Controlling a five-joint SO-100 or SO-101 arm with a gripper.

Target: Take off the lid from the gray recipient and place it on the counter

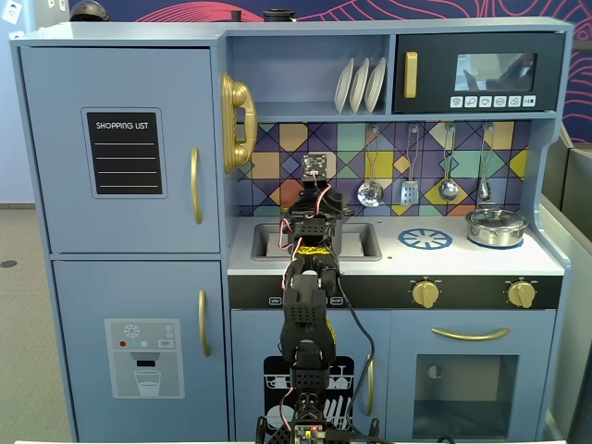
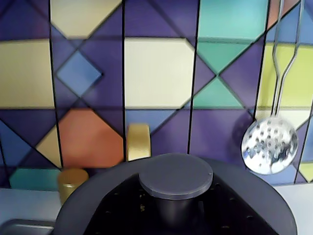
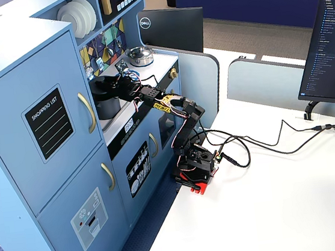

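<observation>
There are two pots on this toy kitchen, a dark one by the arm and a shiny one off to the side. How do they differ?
The gray pot is matte and dark; the silver pot is shiny metal. The gray pot sits in the sink area under the arm, whereas the silver pot stands at the counter's right end in a fixed view. The gray pot's lid is flat, matte and opaque; the silver pot's looks shiny. Both are round and lidded.
</observation>
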